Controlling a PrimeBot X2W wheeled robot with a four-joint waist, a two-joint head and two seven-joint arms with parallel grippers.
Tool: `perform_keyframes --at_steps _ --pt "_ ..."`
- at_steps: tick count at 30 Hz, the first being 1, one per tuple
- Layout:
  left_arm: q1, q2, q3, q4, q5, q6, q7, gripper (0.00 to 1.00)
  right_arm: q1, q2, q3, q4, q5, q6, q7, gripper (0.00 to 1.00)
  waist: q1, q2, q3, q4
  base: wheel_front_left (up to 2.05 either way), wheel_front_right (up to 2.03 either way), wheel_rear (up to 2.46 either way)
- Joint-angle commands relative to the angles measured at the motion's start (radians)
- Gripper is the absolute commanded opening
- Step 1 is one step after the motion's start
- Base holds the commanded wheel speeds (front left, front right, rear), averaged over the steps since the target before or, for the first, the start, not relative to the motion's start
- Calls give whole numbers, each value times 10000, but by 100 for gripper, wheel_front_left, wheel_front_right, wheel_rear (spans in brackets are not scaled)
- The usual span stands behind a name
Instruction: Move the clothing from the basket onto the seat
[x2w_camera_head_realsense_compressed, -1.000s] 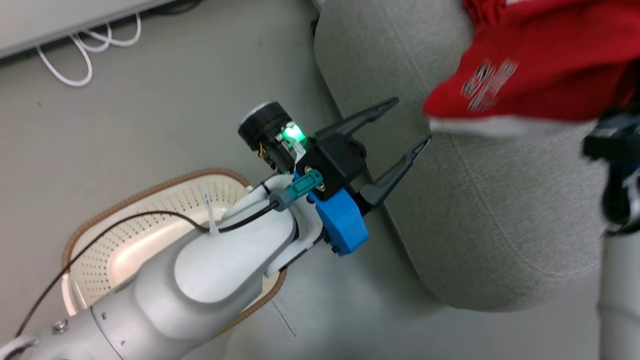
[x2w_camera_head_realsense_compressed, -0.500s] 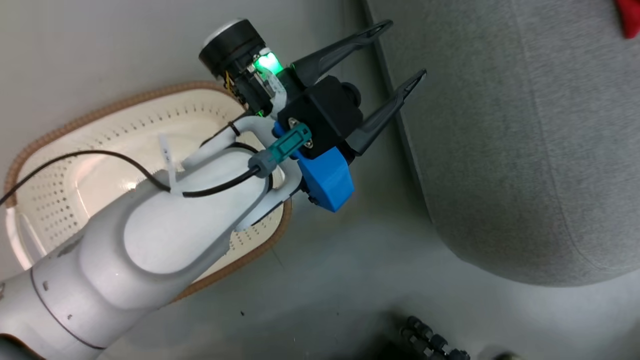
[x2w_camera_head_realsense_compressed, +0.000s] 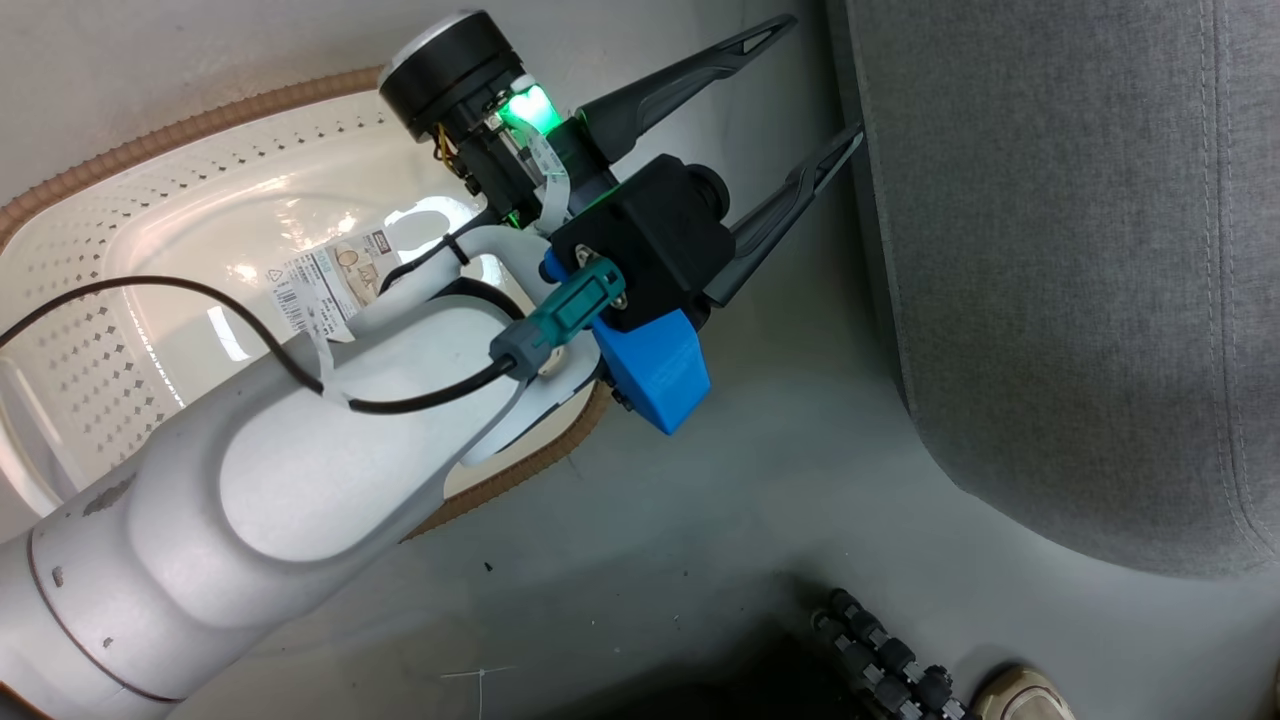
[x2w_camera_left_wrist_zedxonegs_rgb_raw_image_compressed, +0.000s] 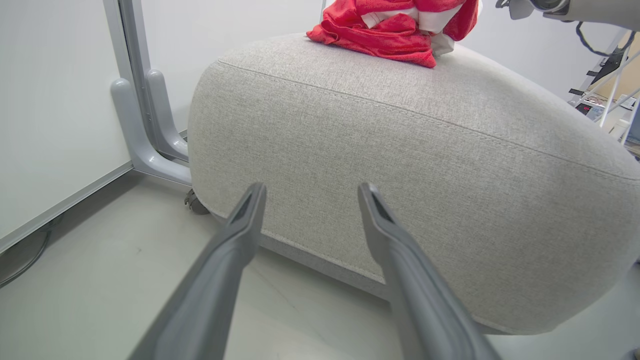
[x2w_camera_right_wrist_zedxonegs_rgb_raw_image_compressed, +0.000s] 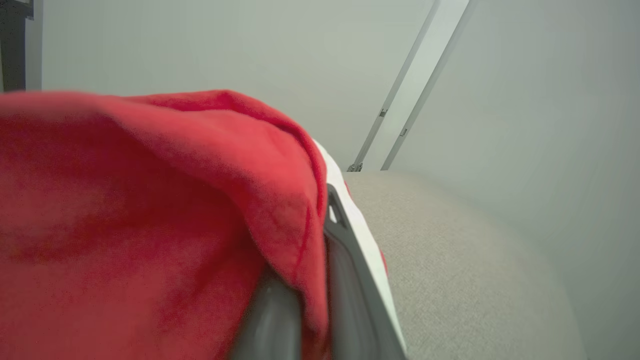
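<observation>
Left wrist view: left end effector (x2w_camera_left_wrist_zedxonegs_rgb_raw_image_compressed: 311, 189) spread before grey seat (x2w_camera_left_wrist_zedxonegs_rgb_raw_image_compressed: 400, 140); right end effector (x2w_camera_right_wrist_zedxonegs_rgb_raw_image_compressed: 315, 270) pinches clothing (x2w_camera_right_wrist_zedxonegs_rgb_raw_image_compressed: 150, 210).

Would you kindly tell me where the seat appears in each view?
Head view: seat at the right, beside the left tool.
Left wrist view: seat across the middle, beyond that tool.
Right wrist view: seat at lower right.
Shared landmark: clothing, in both wrist views.

Red clothing (x2w_camera_left_wrist_zedxonegs_rgb_raw_image_compressed: 395, 30) with white panels — grey seat (x2w_camera_left_wrist_zedxonegs_rgb_raw_image_compressed: 400, 150) — cream perforated, brown-rimmed basket (x2w_camera_head_realsense_compressed: 150, 250)
</observation>
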Motion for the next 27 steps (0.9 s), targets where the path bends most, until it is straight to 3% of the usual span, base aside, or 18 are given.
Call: perform_keyframes --at_steps 1,7,8,9,13,19,27 --pt "-86 49 -16 -74 4 26 -26 100 229 214 -113 150 -150 -5 2 0 -1 0 19 44 0 0 0" --pt "4 132 -24 -34 -69 63 -82 100 429 810 -227 441 -576 -5 2 0 -1 0 -44 53 0 0 0" --pt "26 143 -23 -13 -89 61 -85 100 404 891 -271 504 -647 -5 2 30 -1 0 -73 54 0 0 0" --pt "46 152 -25 8 -103 62 -106 100 356 951 -306 528 -740 -5 2 100 -1 0 -107 55 0 0 0" --pt "165 173 17 126 -160 93 -265 100 336 1384 -323 167 -1251 -5 2 100 -1 0 -380 46 0 0 0" --pt "661 -36 142 530 -421 267 -1032 100 1528 2082 -1 -967 -2088 -6 2 100 -1 0 -1462 199 0 0 0" --pt "1855 -306 811 1511 -1164 631 -2230 100 3813 1578 1042 -2256 -1185 -6 2 100 -1 0 -3597 679 0 0 0"
